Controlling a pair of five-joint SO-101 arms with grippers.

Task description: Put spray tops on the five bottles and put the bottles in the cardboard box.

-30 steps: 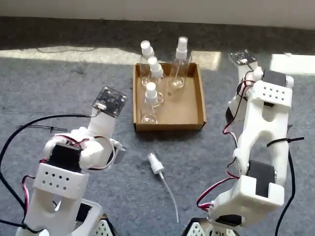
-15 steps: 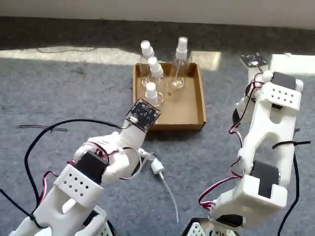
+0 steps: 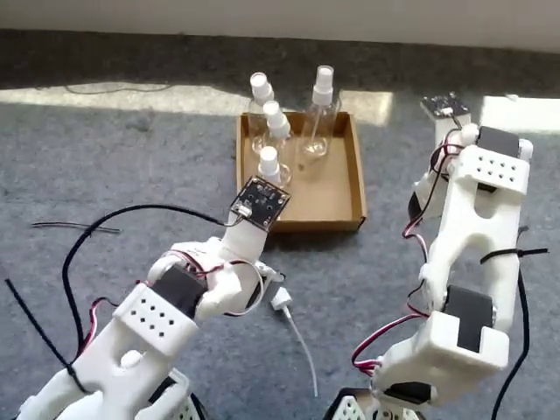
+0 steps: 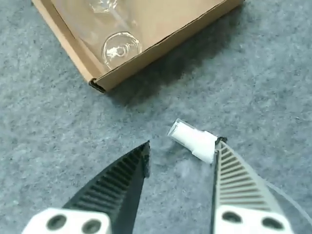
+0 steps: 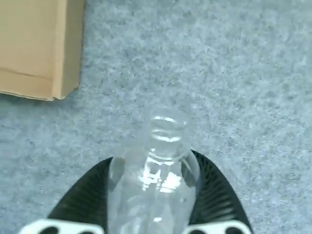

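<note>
The left gripper (image 4: 183,144), jaws spread wide, hangs over the loose spray top (image 4: 193,139) lying on the grey tabletop (image 4: 273,87) near the cardboard box (image 4: 161,53); because the top sits against one finger, closing could flick it away, while the right gripper (image 5: 153,162) clamps an uncapped bottle (image 5: 165,139).

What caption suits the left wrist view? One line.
Open left gripper hangs over the loose spray top beside the cardboard box.

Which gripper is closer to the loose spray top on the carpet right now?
Left. The left gripper hangs open over the spray top. The right gripper is off beside the cardboard box, shut on an uncapped bottle.
</note>
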